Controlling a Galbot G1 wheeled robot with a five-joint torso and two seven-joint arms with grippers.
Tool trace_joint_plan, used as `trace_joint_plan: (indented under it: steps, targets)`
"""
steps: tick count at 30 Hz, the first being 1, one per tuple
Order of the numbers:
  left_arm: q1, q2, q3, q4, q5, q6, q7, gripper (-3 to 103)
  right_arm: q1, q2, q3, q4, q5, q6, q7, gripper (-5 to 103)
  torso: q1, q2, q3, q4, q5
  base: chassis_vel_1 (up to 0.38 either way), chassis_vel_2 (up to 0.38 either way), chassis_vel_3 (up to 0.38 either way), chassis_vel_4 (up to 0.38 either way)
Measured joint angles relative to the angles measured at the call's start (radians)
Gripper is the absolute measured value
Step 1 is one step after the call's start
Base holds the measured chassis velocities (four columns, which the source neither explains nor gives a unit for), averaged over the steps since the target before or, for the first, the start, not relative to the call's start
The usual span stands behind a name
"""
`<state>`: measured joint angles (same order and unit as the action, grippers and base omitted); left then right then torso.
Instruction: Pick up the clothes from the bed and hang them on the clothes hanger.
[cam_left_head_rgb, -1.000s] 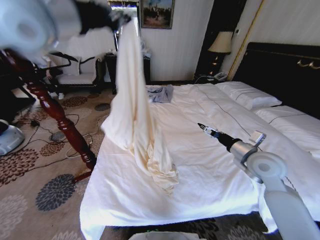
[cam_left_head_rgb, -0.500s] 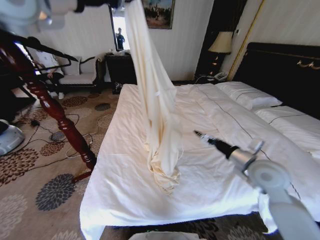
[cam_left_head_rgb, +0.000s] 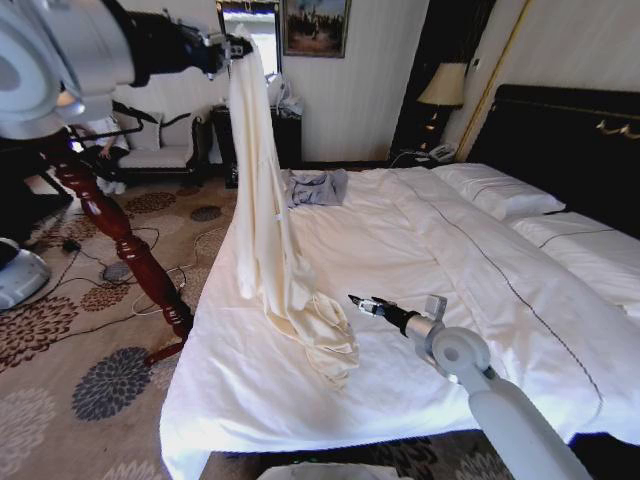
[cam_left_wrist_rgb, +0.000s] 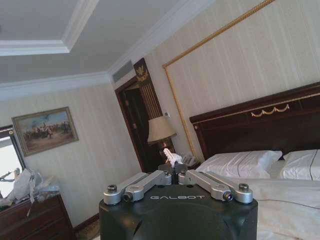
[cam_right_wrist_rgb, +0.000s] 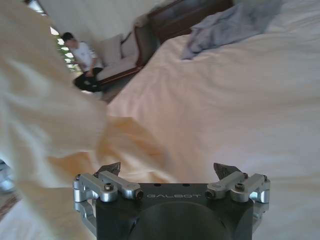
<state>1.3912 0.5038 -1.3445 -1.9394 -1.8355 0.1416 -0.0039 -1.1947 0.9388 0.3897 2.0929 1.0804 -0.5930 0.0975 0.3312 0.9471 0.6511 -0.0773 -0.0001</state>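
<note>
We see the clothes (cam_left_head_rgb: 265, 215) hanging as one long cream column, their long axis close to vertical. The top end is pinched in the left gripper (cam_left_head_rgb: 238, 46), raised high at the upper left of the head view, its fingers (cam_left_wrist_rgb: 172, 170) closed on a tuft of the fabric. The lower end lies bunched on the white sheet of the bed (cam_left_head_rgb: 420, 260) near its foot, pointing toward the right gripper (cam_left_head_rgb: 357, 301).

That right gripper hovers low over the sheet, just beside the heap, and in its wrist view we see its fingers (cam_right_wrist_rgb: 227, 171) spread apart with nothing between them and the cream cloth close before it.

On both gripper bodies we read the word GALBOT. A grey-blue garment (cam_left_head_rgb: 318, 187) lies farther up the bed. A reddish wooden post (cam_left_head_rgb: 115, 235) leans beside the bed.
</note>
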Motion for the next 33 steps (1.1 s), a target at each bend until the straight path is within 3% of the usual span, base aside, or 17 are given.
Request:
trace_joint_plan:
  steps: [6,8,10,24,27,28,33]
  targets:
    - [-0.015,-0.017,0.014,-0.019,0.001,0.004,-0.004,1,0.03,0.02,-0.038,0.017,0.11,0.001,0.01,100,0.0,0.0,0.0,0.0001,-0.0001,0.0,0.0,0.0,0.0]
    - [-0.034,-0.023,0.029,-0.025,0.001,0.006,-0.005,1,0.058,0.036,-0.043,0.008,0.228,-0.007,0.035,100,0.0,0.0,0.0,0.0002,0.0,0.0,0.0,0.0,0.0]
    - [-0.047,-0.029,0.041,-0.03,-0.001,0.006,-0.006,1,0.074,0.045,-0.052,0.003,0.275,-0.014,0.042,100,0.0,0.0,0.0,0.0002,-0.0002,0.0,0.0,0.0,0.0]
    - [-0.043,-0.028,0.047,-0.036,-0.007,0.009,-0.012,1,0.131,0.126,-0.146,-0.016,0.314,-0.034,0.046,102,0.0,0.0,0.0,0.0001,-0.0001,0.0,0.0,0.0,0.0]
    - [-0.043,-0.028,0.05,-0.037,-0.006,0.01,-0.013,1,0.141,0.15,-0.166,-0.019,0.318,-0.037,0.049,98,0.0,0.0,0.0,0.0,0.0,0.0,0.0,0.0,0.0]
    - [-0.043,-0.028,0.05,-0.037,-0.006,0.01,-0.015,1,0.145,0.159,-0.174,-0.02,0.318,-0.038,0.052,88,0.0,0.0,0.0,0.0,-0.0002,0.0,0.0,0.0,0.0]
    - [-0.045,-0.028,0.046,-0.048,-0.013,0.012,-0.019,1,0.163,0.186,-0.205,-0.036,0.311,-0.039,0.062,72,0.0,0.0,0.0,0.0002,-0.0001,0.0,0.0,0.0,0.0]
